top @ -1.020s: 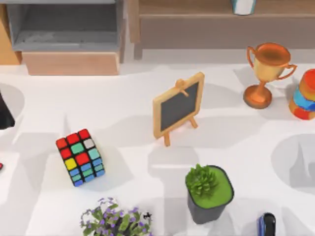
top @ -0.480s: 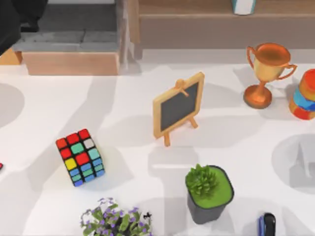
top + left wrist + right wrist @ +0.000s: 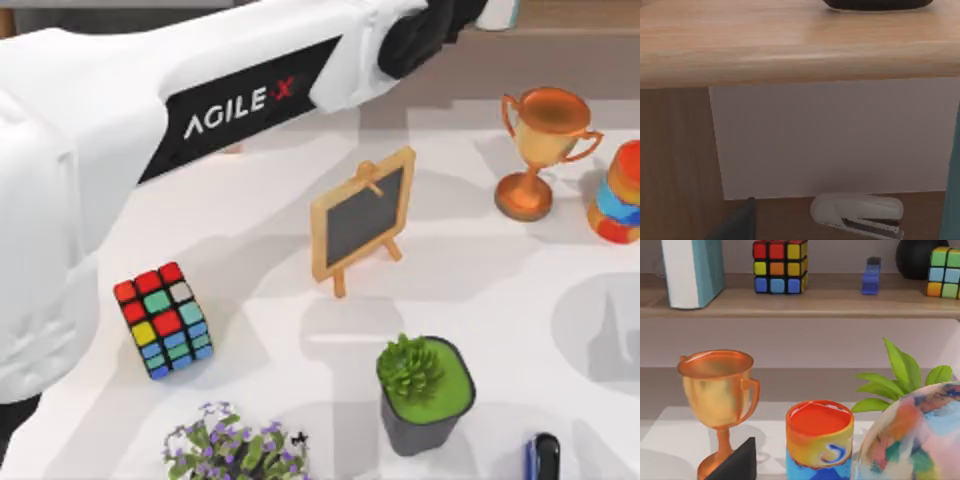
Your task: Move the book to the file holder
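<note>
Across the top view, stretched from the left side over the desk [image 3: 260, 250] to the long wooden shelf [image 3: 570, 45] at the back: white left arm [image 3: 200, 110] marked AGILE X. At its dark far end, up against the shelf: left fingers [image 3: 740, 225]. Cannot tell how far open, nor whether anything is held.

Just beside that dark end, upright on the shelf: the book [image 3: 497, 13], teal cover, white page edges. Farther off from the right fingers [image 3: 737, 462], on the same shelf: the book [image 3: 690, 272] again, next to a colourful cube [image 3: 779, 265].

Close ahead of the left fingers, under the shelf board: white stapler [image 3: 857, 215].

Right fingers well short of the copper trophy [image 3: 717, 390] and a painted cup [image 3: 820, 440]. Opening: cannot tell.
</note>
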Action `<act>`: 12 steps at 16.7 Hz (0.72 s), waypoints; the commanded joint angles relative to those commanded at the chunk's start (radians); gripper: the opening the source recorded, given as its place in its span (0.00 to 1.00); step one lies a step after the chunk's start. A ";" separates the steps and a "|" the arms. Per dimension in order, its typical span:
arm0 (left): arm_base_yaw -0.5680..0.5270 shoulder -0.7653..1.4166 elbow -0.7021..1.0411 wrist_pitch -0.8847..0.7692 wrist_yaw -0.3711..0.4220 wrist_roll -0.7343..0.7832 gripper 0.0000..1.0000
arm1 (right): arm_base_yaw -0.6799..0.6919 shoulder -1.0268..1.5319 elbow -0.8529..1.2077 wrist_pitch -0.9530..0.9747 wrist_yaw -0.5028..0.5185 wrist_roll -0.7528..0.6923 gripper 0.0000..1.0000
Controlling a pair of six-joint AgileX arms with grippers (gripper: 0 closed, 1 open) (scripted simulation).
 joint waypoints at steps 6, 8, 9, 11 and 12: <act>-0.093 0.401 0.368 0.051 -0.112 -0.021 1.00 | 0.000 0.000 0.000 0.000 0.000 0.000 1.00; -0.105 0.458 0.424 0.060 -0.128 -0.025 1.00 | 0.000 0.000 0.000 0.000 0.000 0.000 1.00; -0.107 0.470 0.436 0.061 -0.132 -0.026 1.00 | 0.000 0.000 0.000 0.000 0.000 0.000 1.00; -0.107 0.471 0.437 0.061 -0.132 -0.026 1.00 | 0.000 0.000 0.000 0.000 0.000 0.000 1.00; -0.107 0.471 0.437 0.061 -0.132 -0.026 1.00 | 0.000 0.000 0.000 0.000 0.000 0.000 1.00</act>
